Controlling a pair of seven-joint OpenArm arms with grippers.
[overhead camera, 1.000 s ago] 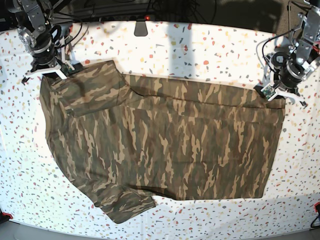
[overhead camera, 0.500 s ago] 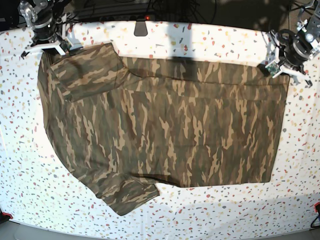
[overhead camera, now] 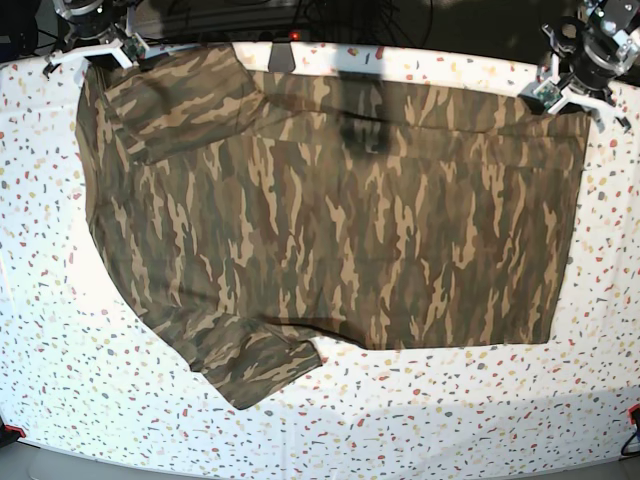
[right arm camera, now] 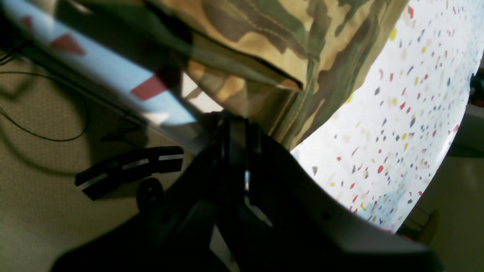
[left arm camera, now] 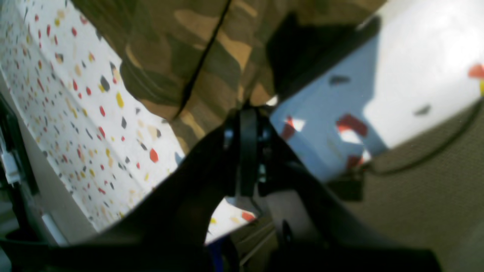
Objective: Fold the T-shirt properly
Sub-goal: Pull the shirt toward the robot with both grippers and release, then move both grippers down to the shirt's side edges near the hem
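Across the table (overhead camera: 40,330), T-shirt (overhead camera: 330,210) lengthwise left-right, both claws (overhead camera: 575,95) (overhead camera: 95,50) pinching far corners.

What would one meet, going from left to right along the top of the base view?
The right claw shut on the T-shirt's corner → the T-shirt, spread across the speckled table → the left claw shut on the shirt's other top corner.

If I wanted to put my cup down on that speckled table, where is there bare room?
Bare table runs along the near edge below the T-shirt, and in strips down both sides. The far edge is crowded: the left gripper and right gripper pinch cloth there.
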